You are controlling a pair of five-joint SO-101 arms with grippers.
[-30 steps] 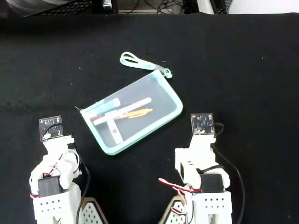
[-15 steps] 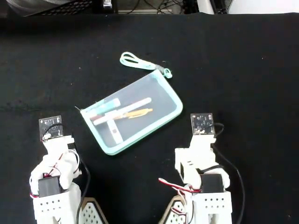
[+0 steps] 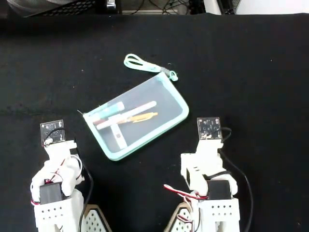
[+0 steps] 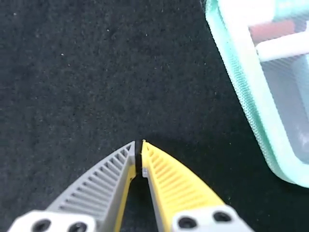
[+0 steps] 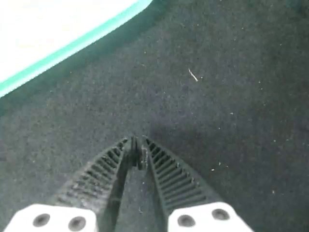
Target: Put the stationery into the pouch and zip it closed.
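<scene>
A translucent pouch (image 3: 137, 117) with a mint-green edge lies slanted in the middle of the black table, its zipper run shut. Inside it I see pens and a yellow item (image 3: 144, 116). A mint wrist strap (image 3: 140, 63) loops off its far corner. The left arm (image 3: 54, 159) rests at the near left, its gripper (image 4: 140, 147) shut and empty over bare cloth, beside the pouch's corner (image 4: 251, 72). The right arm (image 3: 208, 154) rests at the near right, its gripper (image 5: 136, 145) shut and empty, a little short of the pouch's edge (image 5: 63, 48).
Black cloth (image 3: 251, 72) covers the whole table. Cables and equipment (image 3: 145, 6) lie beyond the far edge. Open cloth surrounds the pouch on every side.
</scene>
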